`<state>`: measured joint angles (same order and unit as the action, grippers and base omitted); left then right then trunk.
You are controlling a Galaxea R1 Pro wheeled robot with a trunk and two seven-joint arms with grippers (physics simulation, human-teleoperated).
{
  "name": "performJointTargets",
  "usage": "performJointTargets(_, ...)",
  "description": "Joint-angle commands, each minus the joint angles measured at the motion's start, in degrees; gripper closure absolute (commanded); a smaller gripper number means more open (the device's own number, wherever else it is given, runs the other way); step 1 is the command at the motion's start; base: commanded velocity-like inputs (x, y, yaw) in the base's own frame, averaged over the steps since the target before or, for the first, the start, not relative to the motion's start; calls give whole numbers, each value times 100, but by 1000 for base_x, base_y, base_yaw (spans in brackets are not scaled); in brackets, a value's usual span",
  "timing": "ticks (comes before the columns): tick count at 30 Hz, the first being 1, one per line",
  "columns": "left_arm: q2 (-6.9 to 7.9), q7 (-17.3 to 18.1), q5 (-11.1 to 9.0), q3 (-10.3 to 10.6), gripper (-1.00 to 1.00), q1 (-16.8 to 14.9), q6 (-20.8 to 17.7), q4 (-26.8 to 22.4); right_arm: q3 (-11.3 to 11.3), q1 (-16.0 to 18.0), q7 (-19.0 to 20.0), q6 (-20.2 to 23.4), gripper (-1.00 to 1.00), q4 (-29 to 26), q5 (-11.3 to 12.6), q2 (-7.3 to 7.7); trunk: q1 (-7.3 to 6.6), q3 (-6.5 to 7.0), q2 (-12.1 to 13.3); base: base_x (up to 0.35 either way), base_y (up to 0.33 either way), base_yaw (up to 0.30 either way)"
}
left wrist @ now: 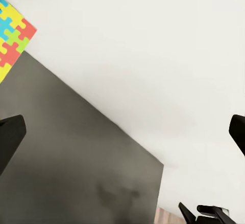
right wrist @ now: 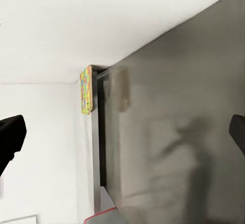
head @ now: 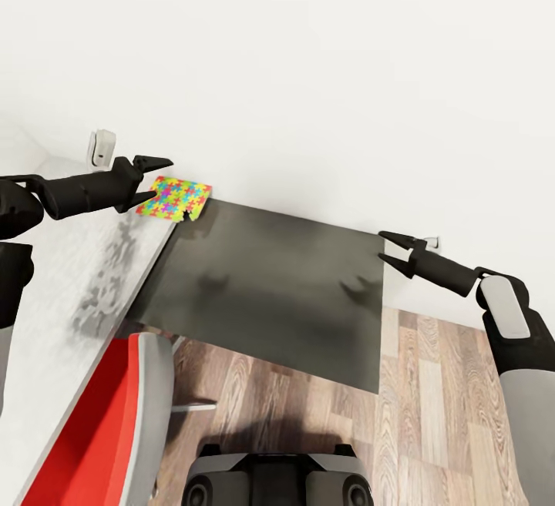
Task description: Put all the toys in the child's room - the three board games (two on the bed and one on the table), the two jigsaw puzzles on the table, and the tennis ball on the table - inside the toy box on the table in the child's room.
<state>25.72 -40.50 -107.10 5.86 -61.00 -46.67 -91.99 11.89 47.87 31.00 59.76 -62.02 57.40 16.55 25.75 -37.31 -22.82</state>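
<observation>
1. The left gripper [head: 160,179], jaws spread wide and empty, hovers just short of the jigsaw puzzle [head: 174,199] lying at the table's [head: 54,290] corner.
2. The right gripper [head: 391,249] is wide too, empty.
3. Approach low; pinch the overhanging edge.

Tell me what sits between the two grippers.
In the head view, the flat dark grey cabinet top spans between the open left gripper and open right gripper; nothing rests on that stretch.

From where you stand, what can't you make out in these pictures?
- Jigsaw puzzle: its near edge is hidden by the left gripper in the head view; the left wrist view cuts it off at the frame edge.
- White device on the wall: too small to identify.
- Red chair: cut off by the frame.
</observation>
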Motion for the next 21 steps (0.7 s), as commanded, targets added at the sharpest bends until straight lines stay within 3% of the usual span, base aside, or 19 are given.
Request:
performJointTargets(1, 5, -60, -59, 4, -100, -5, 8, -3, 11, 8, 47, 24, -100, 2, -48, 1, 3, -7, -9, -11, -15, 6)
performJointTargets(9, 10, -56, -58, 4, -100, -4, 8, -3, 11, 26, 47, 24, -100, 5, -57, 4, 3, -7, -9, -6, -9, 91)
performJointTargets(21, 12, -58, -65, -10, -100, -52, 8, 0, 3, 304, 42, 24, -100, 90, -101, 4, 3, -7, -9, -1, -2, 250)
